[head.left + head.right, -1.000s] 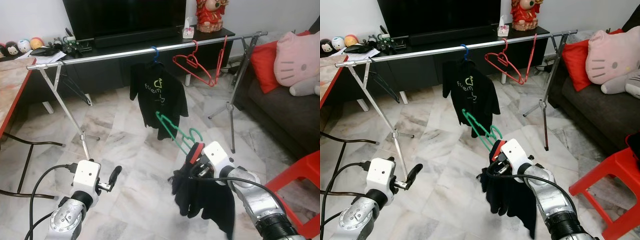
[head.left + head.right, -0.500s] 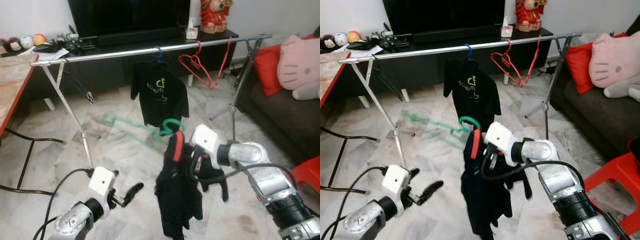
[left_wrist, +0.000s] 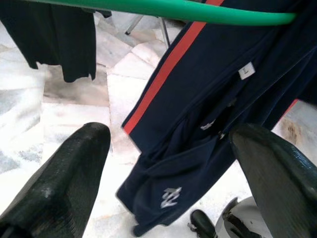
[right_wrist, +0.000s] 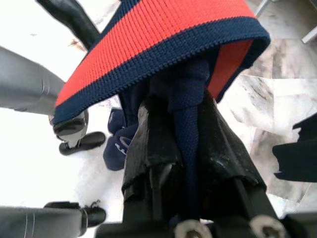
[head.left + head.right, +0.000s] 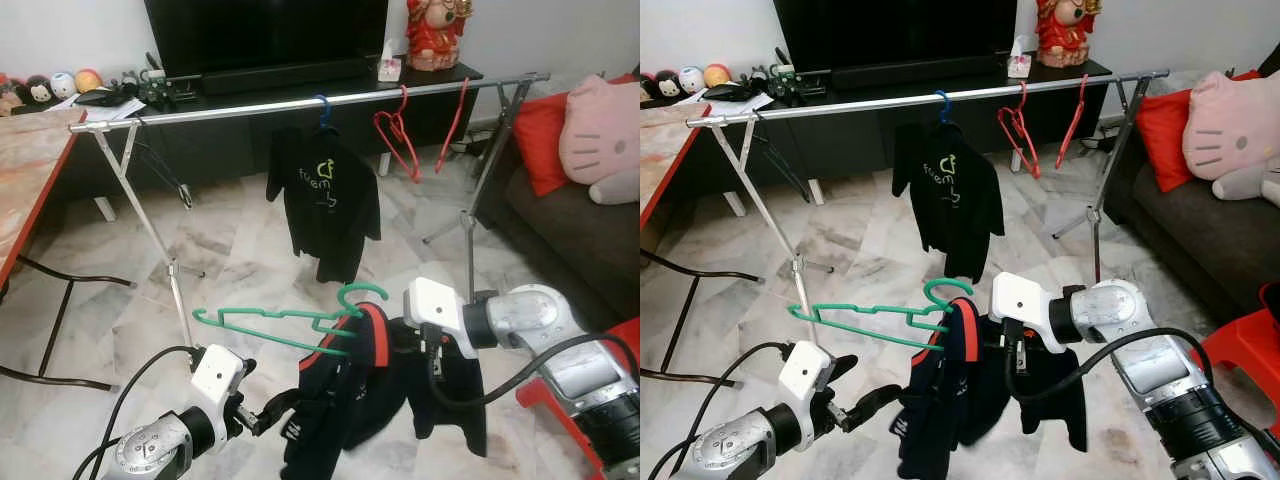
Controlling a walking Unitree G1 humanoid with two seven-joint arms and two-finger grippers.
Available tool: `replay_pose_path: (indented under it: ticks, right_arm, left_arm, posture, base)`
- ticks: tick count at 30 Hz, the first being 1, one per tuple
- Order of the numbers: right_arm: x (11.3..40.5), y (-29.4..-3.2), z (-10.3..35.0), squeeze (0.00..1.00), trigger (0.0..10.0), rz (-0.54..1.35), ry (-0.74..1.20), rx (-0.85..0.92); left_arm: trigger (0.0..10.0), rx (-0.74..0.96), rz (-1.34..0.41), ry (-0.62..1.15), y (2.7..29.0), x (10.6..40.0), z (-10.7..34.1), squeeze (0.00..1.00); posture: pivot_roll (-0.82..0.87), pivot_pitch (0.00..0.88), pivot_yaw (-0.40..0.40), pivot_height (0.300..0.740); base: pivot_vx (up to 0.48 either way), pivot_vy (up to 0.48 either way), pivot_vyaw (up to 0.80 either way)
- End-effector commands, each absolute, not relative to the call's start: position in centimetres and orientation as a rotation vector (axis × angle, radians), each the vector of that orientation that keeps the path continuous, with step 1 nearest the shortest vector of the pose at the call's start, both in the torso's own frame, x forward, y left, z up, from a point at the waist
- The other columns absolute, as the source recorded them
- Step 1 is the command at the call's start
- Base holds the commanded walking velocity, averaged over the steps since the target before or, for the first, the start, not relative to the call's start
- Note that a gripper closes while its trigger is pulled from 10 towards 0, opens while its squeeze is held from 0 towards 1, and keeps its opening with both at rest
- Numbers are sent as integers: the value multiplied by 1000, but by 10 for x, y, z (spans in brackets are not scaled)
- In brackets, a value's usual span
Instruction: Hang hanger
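Both arms reach low: right gripper (image 5: 992, 335) jaws clamped on navy garment (image 5: 960, 390), left gripper (image 5: 872, 402) jaws apart.

Silver arms, white boxy wrist housings, looping black cables, long black fingers (image 3: 59, 183) on each end effector.

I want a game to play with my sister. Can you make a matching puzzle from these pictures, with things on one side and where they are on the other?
Things:
1. green hanger
2. black T-shirt
3. red hangers
4. pink plush

Places:
A. on the sofa
B. bare on the rail, right of the T-shirt
C. low down, partly inside the navy shirt that the right hand grips
D. hanging from the rail on a blue hook

Pairs: 1-C, 2-D, 3-B, 4-A
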State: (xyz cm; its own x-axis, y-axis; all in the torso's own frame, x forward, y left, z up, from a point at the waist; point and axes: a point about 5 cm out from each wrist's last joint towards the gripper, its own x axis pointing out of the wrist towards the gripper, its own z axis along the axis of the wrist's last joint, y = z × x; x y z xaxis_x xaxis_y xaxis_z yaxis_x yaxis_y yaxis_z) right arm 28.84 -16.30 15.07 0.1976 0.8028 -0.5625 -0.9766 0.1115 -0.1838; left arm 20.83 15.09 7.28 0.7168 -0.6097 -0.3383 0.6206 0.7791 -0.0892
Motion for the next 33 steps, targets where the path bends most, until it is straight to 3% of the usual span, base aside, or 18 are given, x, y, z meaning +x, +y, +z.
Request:
replay_pose_path:
  ticks: [1,12,16,19,20,24,27,33]
  right_arm:
    - [293,-163,168,0,10000,1366,303,-632]
    - [291,-158,184,0,10000,1448,225,-636]
    - [287,-161,185,0,10000,1564,231,-715]
    - [296,-168,193,0,10000,1577,262,-845]
    - [308,-177,194,0,10000,1506,328,-999]
    - [332,-195,194,0,10000,1324,446,-1303]
    - [341,-200,196,0,10000,1255,468,-1396]
    - [350,-193,193,0,10000,1290,438,-1531]
  left_arm:
    - [10000,36,-675,370,154,210,75,0]
    - [10000,-46,-611,389,145,213,72,0]
    - [10000,-70,-603,357,132,219,78,0]
    - [10000,-81,-615,333,127,224,84,0]
    - [10000,-78,-614,337,127,224,83,0]
    - [10000,-59,-605,355,130,222,80,0]
    - [10000,-50,-598,362,135,218,78,0]
    - [10000,-17,-569,379,146,215,76,0]
  posture:
    - [-117,0,22,740]
    - [-116,0,24,740]
    - [-119,0,26,740]
    - [-122,0,26,740]
    - [-123,0,26,740]
    - [-121,0,20,740]
    - [-115,0,14,740]
    - [-112,0,8,740]
  base:
    - [0,0,0]
    - [0,0,0]
    - [0,0,0]
    - [0,0,0]
    - [0,0,0]
    - [0,0,0]
    - [0,0,0]
    - [0,0,0]
